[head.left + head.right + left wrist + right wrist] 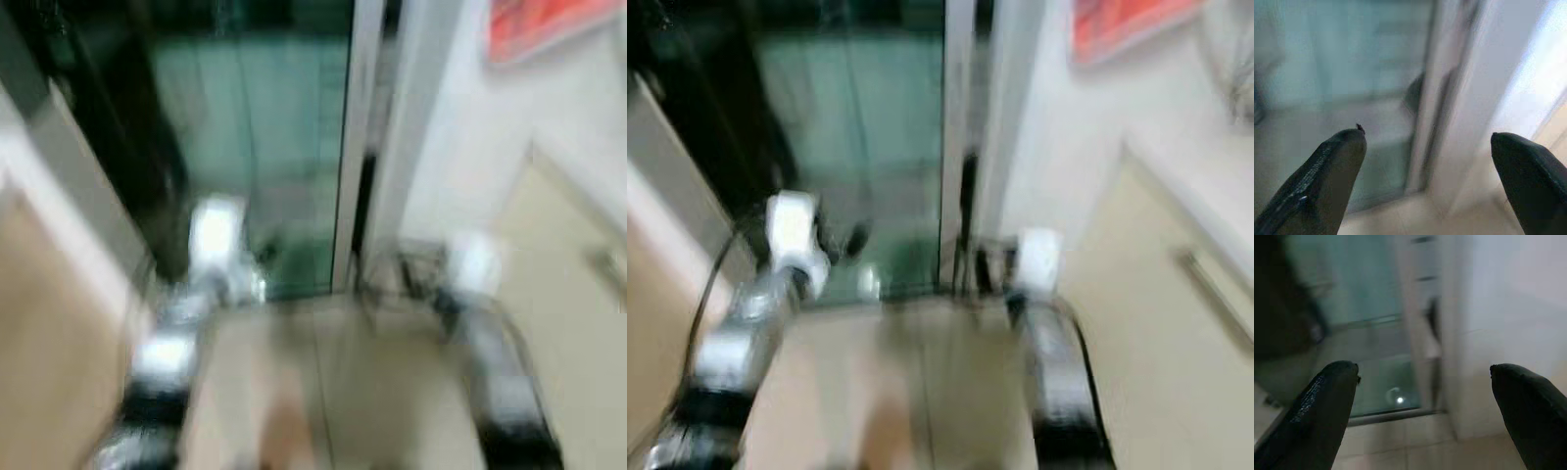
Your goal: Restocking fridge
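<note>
Both silver arms reach out right below you, all smeared by blur. Ahead stands a tall, smooth greenish glass door (pixel 862 137) with a pale straight frame (pixel 358 137). You see a white wall (pixel 451 147) to its right with a red poster (pixel 539 24) up high, and pale shiny floor tiles (pixel 323 382) underneath. Your left gripper (pixel 1427 142) points at the glass, black pointed fingers (pixel 1327 171) spread wide, holding nothing. Your right gripper (pixel 1422 377) faces the frame, spread wide too, and touches nothing.
</note>
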Robot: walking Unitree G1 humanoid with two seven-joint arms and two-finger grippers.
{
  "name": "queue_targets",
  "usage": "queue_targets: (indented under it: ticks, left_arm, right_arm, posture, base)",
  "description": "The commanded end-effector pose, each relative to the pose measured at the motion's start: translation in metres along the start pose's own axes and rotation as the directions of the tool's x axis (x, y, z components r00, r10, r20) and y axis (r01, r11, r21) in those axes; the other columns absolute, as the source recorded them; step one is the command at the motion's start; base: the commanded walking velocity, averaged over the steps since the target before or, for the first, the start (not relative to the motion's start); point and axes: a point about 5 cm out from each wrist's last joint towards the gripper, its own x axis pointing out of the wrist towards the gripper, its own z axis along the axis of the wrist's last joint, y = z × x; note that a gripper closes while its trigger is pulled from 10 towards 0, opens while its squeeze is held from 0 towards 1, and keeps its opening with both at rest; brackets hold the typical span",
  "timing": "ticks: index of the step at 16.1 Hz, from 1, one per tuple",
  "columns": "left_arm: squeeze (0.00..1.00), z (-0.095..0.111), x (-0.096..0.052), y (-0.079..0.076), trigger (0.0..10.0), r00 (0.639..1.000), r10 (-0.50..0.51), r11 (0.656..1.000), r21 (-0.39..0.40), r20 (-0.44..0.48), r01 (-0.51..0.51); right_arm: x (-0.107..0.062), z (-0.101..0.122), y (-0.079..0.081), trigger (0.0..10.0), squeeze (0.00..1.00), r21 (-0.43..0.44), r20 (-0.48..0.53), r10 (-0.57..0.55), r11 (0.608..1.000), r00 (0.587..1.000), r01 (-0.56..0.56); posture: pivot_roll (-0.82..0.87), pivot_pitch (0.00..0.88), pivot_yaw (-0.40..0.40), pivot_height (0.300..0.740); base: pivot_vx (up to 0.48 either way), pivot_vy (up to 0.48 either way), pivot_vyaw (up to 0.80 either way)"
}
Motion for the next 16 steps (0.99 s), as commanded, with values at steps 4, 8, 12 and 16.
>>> queue_targets:
  ticks: [4, 8, 12, 16]
  left_arm:
    - [0.0, -0.008, -0.024, 0.019, 10.0, 1.0, -0.003, 1.0, 0.025, 0.01, 0.003]
    - [0.0, -0.007, -0.059, 0.031, 10.0, 0.995, 0.087, 0.993, 0.072, 0.051, -0.09]
    - [0.0, -0.008, -0.046, 0.018, 10.0, 0.997, 0.044, 0.997, 0.057, 0.064, -0.048]
    - [0.0, -0.004, -0.035, 0.02, 10.0, 0.996, 0.054, 0.997, 0.05, 0.075, -0.058]
  right_arm:
    - [-0.014, 0.008, -0.028, 10.0, 0.0, -0.085, 0.072, -0.08, 0.993, 0.994, 0.087]
    - [-0.053, 0.007, -0.041, 10.0, 0.0, -0.168, 0.148, -0.086, 0.98, 0.985, 0.111]
    - [-0.037, 0.007, -0.039, 10.0, 0.0, -0.107, 0.13, -0.072, 0.991, 0.989, 0.086]
    - [-0.029, 0.01, -0.032, 10.0, 0.0, -0.028, 0.14, -0.067, 0.997, 0.988, 0.072]
  posture:
    - [0.01, 0.0, 0.011, 0.74]
    - [0.0, 0.0, 0.009, 0.74]
    - [0.0, 0.0, 0.018, 0.74]
    - [-0.01, 0.0, 0.042, 0.74]
  base:
    - [0.0, 0.0, 0.0]
    - [0.0, 0.0, 0.0]
    - [0.0, 0.0, 0.0]
    - [0.0, 0.0, 0.0]
